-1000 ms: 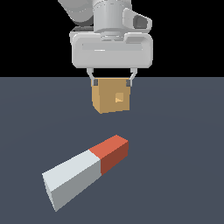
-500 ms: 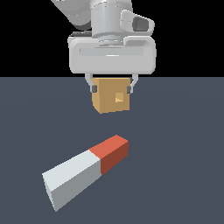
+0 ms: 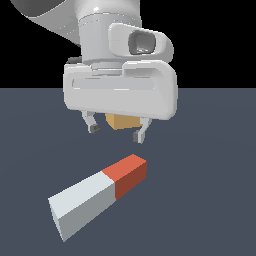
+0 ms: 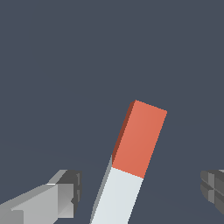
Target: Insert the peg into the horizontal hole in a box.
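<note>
Since 1 s ago we've come toward the peg (image 3: pixel 98 191): the hand (image 3: pixel 115 131) looms much larger in the exterior view and now hides most of the box (image 3: pixel 121 121), which was fully visible between the fingers before. Only a tan strip of the box shows under the palm; the hole isn't visible now. The peg itself hasn't budged, flat on the desk (image 3: pixel 210 190), red end pointing toward the box, grey end nearer the exterior cam. We read this as the approach phase, w/ no grasp yet.

The hand is spread wide and empty: fingertips (image 3: pixel 93 128) hang above the desk, touching nothing. In the wrist view the peg (image 4: pixel 131 162) lies between the two fingers (image 4: pixel 65 190), well clear of both, and angled relative to them.

So the peg is untouched, and the box sits beyond it, behind the hand. Next we probably need to descend, square up to the bar, then close on it.
</note>
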Motion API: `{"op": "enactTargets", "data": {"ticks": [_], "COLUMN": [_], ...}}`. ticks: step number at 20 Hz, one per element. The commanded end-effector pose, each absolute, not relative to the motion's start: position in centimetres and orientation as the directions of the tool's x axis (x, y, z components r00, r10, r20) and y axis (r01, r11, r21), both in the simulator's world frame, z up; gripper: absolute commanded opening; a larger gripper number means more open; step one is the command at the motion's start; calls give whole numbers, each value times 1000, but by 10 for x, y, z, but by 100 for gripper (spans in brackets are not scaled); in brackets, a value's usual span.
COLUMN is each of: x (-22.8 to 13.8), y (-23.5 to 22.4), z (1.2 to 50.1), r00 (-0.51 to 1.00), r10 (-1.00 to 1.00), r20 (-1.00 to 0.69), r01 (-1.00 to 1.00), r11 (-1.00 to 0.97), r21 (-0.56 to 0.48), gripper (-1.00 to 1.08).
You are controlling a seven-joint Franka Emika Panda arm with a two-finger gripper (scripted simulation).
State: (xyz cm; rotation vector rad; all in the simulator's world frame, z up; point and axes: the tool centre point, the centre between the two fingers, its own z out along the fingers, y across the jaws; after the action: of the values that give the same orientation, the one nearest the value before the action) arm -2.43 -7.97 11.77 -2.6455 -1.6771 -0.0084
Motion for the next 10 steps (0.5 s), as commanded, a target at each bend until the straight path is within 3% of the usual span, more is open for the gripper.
{"op": "enactTargets", "data": {"ticks": [1, 10], "x": [-35, -68], "y": [-99, -138], "z": [105, 76], "r00": [513, 686], "r10": [859, 728], "r20": [6, 0], "r01": [859, 728], "r11": [-513, -686], "r21": [-3, 0], "gripper": [100, 100]}}
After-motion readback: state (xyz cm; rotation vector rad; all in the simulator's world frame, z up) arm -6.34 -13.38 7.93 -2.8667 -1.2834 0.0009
